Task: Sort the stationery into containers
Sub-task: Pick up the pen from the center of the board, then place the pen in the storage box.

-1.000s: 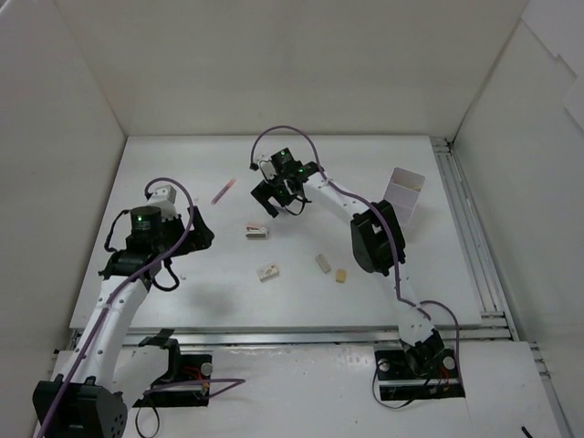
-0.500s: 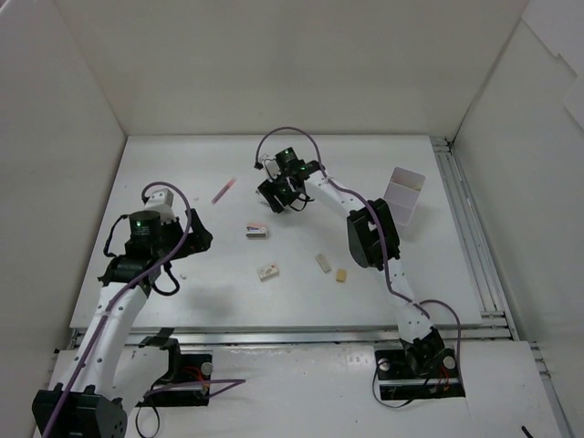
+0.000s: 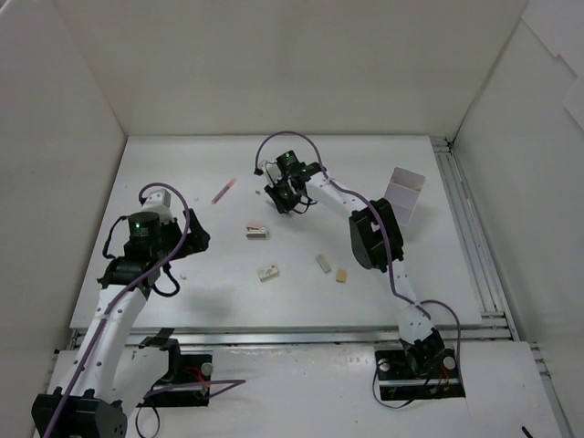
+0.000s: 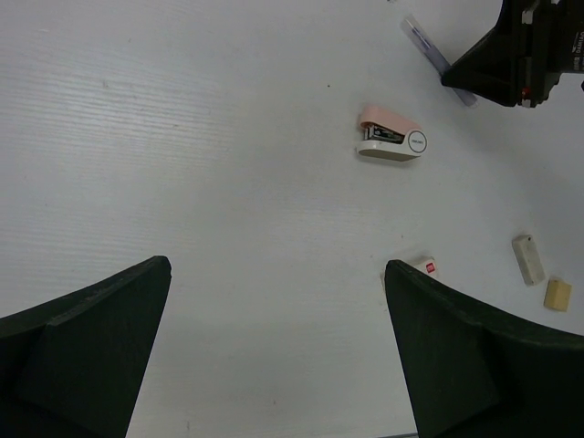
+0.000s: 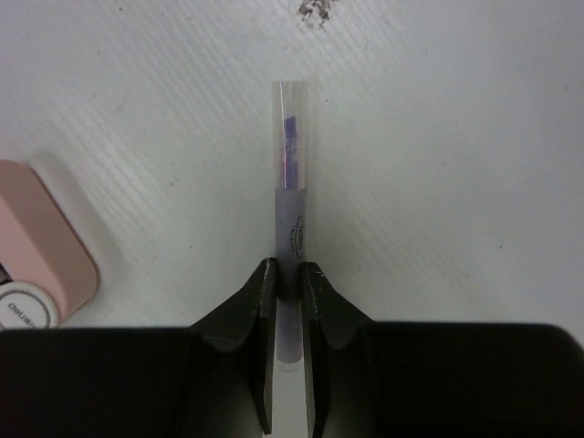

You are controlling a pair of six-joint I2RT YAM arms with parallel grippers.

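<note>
The overhead camera sits above and behind the arm bases [image 3: 415, 360], looking down and forward over the whole white table [image 3: 438, 274] from far off. The left wrist camera hangs fairly high, facing down between its own dark fingers [image 4: 82, 338] at the table's middle. The right wrist camera is low, close to the surface, looking along a clear-capped pen [image 5: 290, 173]. All three share the pink stapler [image 3: 257, 232] [image 4: 391, 139] [image 5: 36, 246]. The left wrist view catches the pen [image 4: 424, 41] too; from overhead I can't quite pick it out.
</note>
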